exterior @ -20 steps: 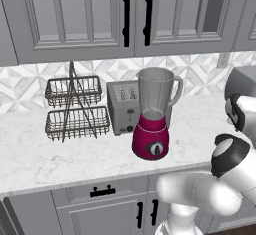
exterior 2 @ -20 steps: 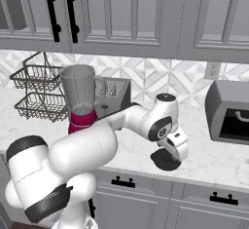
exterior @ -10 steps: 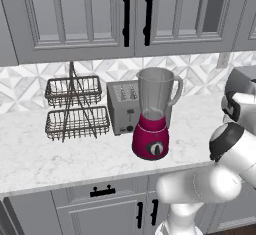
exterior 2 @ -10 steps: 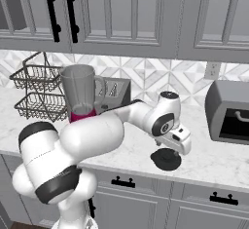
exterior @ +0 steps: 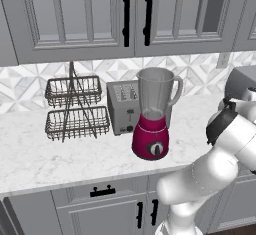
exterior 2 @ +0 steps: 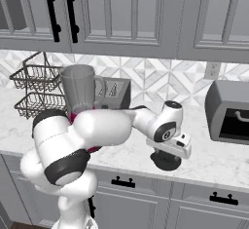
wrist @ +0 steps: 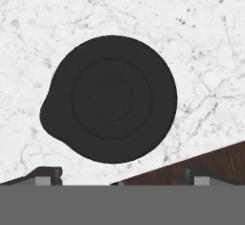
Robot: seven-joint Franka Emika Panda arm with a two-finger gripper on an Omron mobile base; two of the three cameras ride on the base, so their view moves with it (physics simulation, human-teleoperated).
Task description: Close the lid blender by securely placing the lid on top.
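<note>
Right base view has the gripper (exterior 2: 168,159) lower than half a second ago, just above the round black disc-shaped lid (exterior 2: 166,162) lying flat near the white marble counter (exterior 2: 214,162) front edge; fingers (wrist: 48,175) spread wide, holding nothing

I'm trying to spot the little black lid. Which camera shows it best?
The hand view: the lid lies flat on the marble counter, its whole round top facing the camera. In the right base view it is a dark disc half hidden beneath the gripper.
</note>
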